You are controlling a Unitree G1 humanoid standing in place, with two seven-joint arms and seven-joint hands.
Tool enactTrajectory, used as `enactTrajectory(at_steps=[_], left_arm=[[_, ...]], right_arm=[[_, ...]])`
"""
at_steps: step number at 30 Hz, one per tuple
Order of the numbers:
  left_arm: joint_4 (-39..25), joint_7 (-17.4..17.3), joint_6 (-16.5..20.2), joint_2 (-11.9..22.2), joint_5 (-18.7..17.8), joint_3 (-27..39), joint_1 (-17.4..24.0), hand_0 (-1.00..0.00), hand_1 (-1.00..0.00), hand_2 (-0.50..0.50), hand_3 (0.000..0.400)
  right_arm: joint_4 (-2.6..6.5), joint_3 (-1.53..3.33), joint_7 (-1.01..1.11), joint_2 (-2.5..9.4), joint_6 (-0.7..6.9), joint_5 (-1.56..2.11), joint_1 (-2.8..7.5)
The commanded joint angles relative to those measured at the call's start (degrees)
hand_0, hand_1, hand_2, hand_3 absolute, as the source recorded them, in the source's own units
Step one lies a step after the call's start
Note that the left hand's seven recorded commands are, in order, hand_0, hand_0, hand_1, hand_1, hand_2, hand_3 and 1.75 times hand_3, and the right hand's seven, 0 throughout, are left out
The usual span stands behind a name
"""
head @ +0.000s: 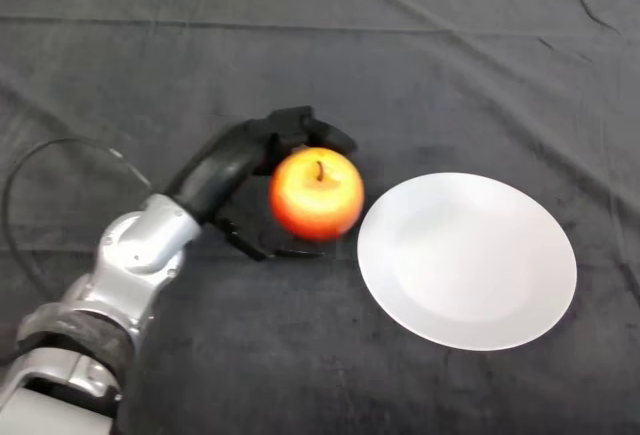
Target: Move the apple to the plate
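Half the hand [232, 168] hides behind apple [316, 194].

No readable text, label, brand, number or sign anywhere; none on the apple [316, 194], none on the plate [466, 260], none on the dark cloth [450, 55] over the counter. Nothing printed on the silver-grey arm [135, 255] or the black hand [235, 160] either.
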Motion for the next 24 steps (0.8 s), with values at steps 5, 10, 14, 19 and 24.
enactTrajectory(at_steps=[5, 10, 14, 19, 24], left_arm=[[-1.65, 0.50, 0.87, -0.68, 2.32, -3.47, -5.11, -1.00, -0.97, -0.01, 0.400], [-1.39, 0.66, 1.79, -1.71, 3.53, -5.33, -6.17, -1.00, -0.97, -0.01, 0.400], [-1.16, 0.84, 2.63, -2.53, 4.45, -6.87, -6.91, -1.00, -0.97, -0.01, 0.400], [-0.85, 0.83, 3.77, -3.61, 5.44, -9.12, -7.80, -1.00, -0.98, -0.01, 0.400], [-0.58, 0.99, 5.10, -4.82, 6.53, -11.82, -8.51, -1.00, -0.97, -0.01, 0.400]], right_arm=[[2.40, 1.60, 1.12, 3.01, 1.01, -1.19, 4.64], [2.44, 1.61, 1.11, 3.01, 0.99, -1.20, 4.62], [2.48, 1.61, 1.11, 3.01, 0.97, -1.20, 4.61], [2.53, 1.62, 1.10, 3.01, 0.94, -1.21, 4.58], [2.57, 1.63, 1.10, 3.01, 0.92, -1.22, 4.56]])
